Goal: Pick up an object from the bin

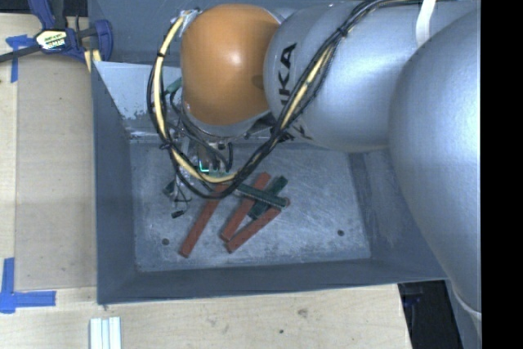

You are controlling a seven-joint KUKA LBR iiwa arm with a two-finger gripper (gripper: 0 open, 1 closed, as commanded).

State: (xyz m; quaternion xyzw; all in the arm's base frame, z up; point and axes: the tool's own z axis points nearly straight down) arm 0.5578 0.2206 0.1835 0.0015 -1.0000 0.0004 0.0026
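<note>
We are looking down into the grey metal bin [114,176], and the silver arm [368,78] is reaching in from the right, covering much of the bin's back and right side. An orange cover [225,65] is sitting on the wrist, with black and yellow cables [159,86] looping round it and trailing down under it. The gripper [204,167] is hanging below that cover, over the left-centre of the bin floor. So much of it is lying in shadow behind the cables that we cannot tell whether it is wide, narrow or holding anything.

A few slim things are lying just in front of the gripper. A lone brown stick [198,229] is slanting from near the gripper toward the front left. Just to its right a pair of brown sticks [245,223] is lying side by side at much the same slant (their upper ends are clear of the cables). A dark green piece [268,196] is lying across the top of that pair. The lone stick's upper end is nearest the gripper, though we cannot tell whether the two are touching.
</note>
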